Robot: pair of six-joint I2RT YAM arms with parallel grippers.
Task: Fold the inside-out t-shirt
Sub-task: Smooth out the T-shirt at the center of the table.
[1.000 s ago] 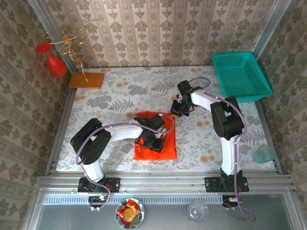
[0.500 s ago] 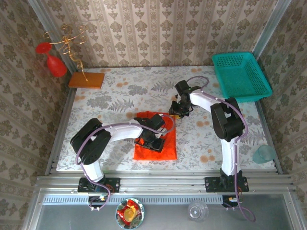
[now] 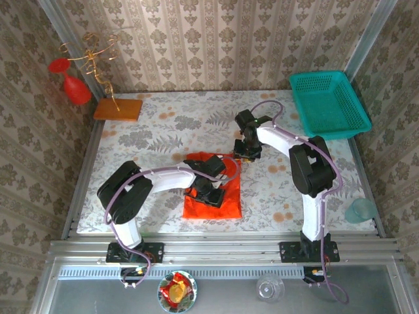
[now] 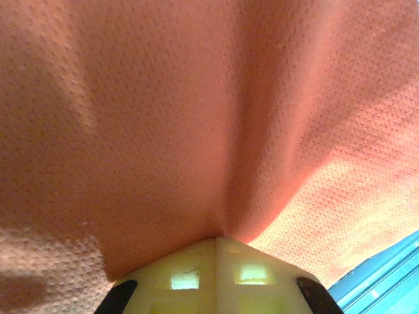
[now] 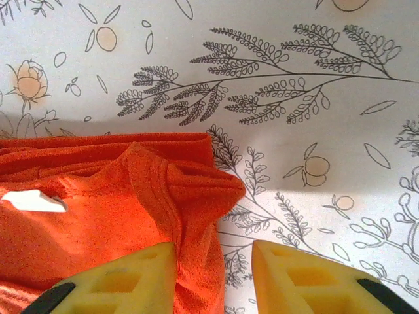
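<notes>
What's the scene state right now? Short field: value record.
t-shirt: orange-red, folded to a rough rectangle, near middle of table
left gripper: shut, pinching a fold of the t-shirt
right gripper: open, over the t-shirt's far right corner
white label: showing on the t-shirt
teal basket: far right corner, apart from the t-shirt

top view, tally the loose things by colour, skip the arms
orange: 2, t-shirt and board
red: 1, ornament
teal: 2, basket and paler cup
clear: 1, glass
mixed colours: 1, bowl
gold: 1, ornament
total: 8
</notes>
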